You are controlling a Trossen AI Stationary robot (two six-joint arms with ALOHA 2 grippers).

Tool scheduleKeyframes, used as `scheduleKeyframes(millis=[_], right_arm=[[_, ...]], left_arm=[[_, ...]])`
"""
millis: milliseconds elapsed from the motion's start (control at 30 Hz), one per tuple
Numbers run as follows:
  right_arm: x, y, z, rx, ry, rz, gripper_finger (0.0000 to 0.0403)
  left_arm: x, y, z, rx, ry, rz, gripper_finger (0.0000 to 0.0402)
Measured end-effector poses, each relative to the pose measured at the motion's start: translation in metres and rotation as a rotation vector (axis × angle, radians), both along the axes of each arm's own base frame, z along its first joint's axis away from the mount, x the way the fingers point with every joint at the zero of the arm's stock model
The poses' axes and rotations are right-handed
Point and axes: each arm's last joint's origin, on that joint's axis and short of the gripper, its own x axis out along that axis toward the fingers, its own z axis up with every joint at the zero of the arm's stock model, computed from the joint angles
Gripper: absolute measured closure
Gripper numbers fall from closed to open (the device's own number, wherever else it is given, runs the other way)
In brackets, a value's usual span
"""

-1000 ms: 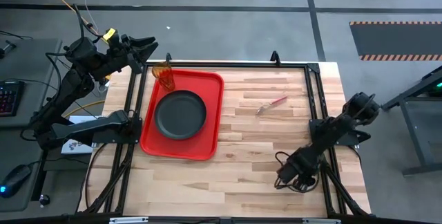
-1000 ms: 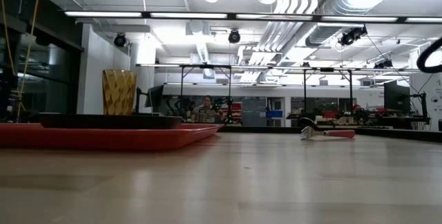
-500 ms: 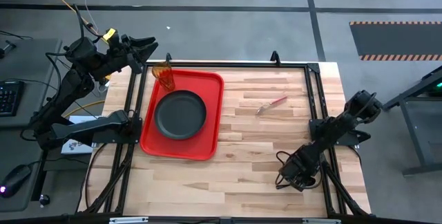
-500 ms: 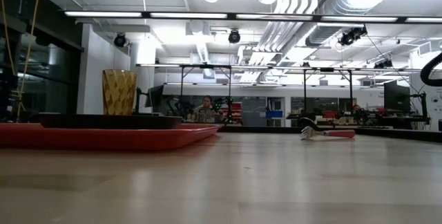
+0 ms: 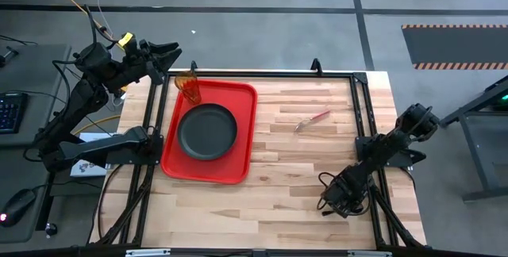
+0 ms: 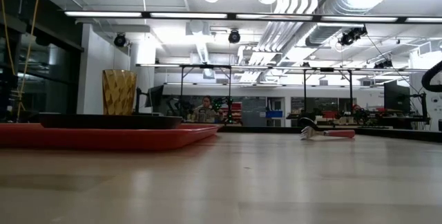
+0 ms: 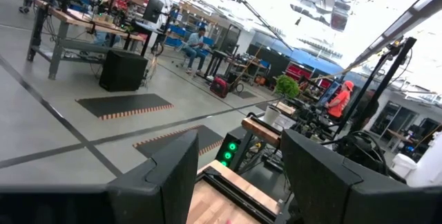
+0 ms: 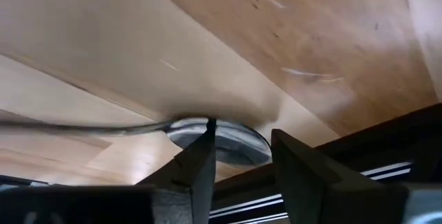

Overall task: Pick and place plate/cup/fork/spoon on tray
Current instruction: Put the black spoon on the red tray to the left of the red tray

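Observation:
The red tray lies on the table's left part. On it rest the dark plate and the amber cup, which stands upright at the tray's far left corner. The fork lies flat on the wood right of centre, and also shows in the low view. My right gripper is open, low over the table's near right part, and points down at the spoon's bowl. The spoon's thin handle lies flat on the wood. My left gripper is open and empty beyond the table's far left corner. My right gripper comes at the spoon from above, pointing down. One fingertip stands in front of the bowl's rim, and the other finger is beside the bowl. I cannot tell whether either touches it. The spoon lies flat on the table.
A black frame rail runs along the table's right edge, close to my right arm. Bare wood lies between the tray and the right gripper. A person sits far off in the room.
My right gripper has gone down a little toward the table at its near right part. Nothing on the table has moved.

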Motion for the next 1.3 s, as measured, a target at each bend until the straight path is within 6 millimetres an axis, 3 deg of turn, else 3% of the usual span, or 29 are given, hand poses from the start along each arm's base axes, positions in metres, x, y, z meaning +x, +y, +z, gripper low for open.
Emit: scheduleKeyframes(millis=[200, 433, 867, 1300], right_arm=[[0.000, 0.000, 0.000, 0.002, 0.002, 0.000, 0.0307], [0.006, 0.004, 0.005, 0.015, -0.050, 0.030, 0.0394], [0.021, 0.013, 0.032, 0.043, -0.253, 0.087, 0.0402], [0.013, -0.020, 0.091, -0.066, -0.568, -0.107, 0.0403]], left_arm=[[0.000, 0.000, 0.000, 0.001, 0.000, 0.000, 0.0204], [0.000, 0.000, 0.000, 0.002, 0.001, 0.000, 0.0204], [0.000, 0.000, 0.000, 0.002, 0.002, 0.000, 0.0204], [0.000, 0.000, 0.000, 0.002, 0.001, 0.000, 0.0204]])
